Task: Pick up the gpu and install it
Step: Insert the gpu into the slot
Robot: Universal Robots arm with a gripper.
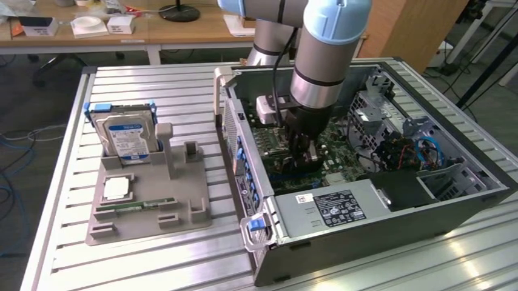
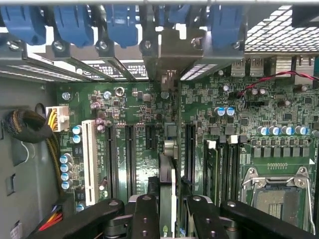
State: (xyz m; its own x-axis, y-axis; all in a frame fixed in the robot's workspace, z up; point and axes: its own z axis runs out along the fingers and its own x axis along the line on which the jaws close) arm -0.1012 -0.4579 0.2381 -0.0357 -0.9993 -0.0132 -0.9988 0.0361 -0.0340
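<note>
Gripper apparently clamps upright gpu.

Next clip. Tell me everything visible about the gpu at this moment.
The gpu is a thin dark card seen edge-on, with a pale metal bracket at its far end near the case's rear slot openings. It stands on edge over the green motherboard, lined up along the expansion slots. The tool is shut on it, black fingers pressed to both faces. In the exterior view the card is inside the open computer case, mostly hidden below the arm. Whether it is fully seated cannot be told.
</note>
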